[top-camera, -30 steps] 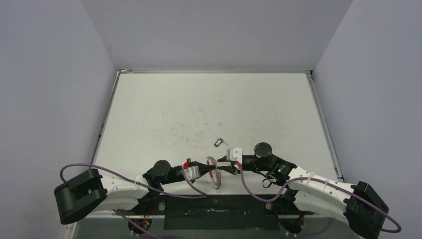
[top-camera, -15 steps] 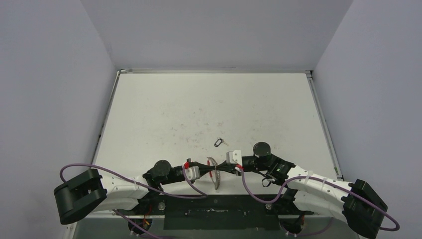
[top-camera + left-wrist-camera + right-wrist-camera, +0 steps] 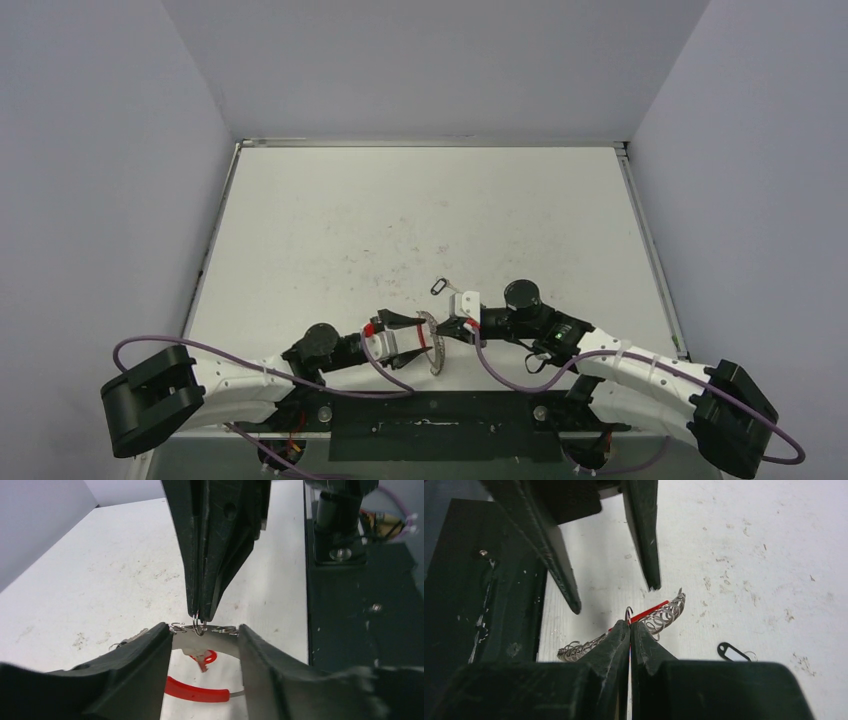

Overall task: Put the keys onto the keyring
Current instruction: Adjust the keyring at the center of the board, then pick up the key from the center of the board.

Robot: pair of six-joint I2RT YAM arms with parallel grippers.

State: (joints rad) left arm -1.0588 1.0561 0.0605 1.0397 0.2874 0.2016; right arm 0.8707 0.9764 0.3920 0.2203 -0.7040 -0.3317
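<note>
Keyring, red-sleeved and strung with small silver loops, held upright near the table's front edge, its top pinched by the pressed-together right gripper. Left gripper spread, fingers flanking the ring. Loose key lies just beyond.

A white tabletop, flecked with small dark scuffs, sits enclosed by plain pale lavender walls on three sides. A black plate with screws runs along its near edge.

We see the keyring standing on edge, red-sleeved and strung with small silver pieces. The loose key, dark-headed, lies flat nearby.
</note>
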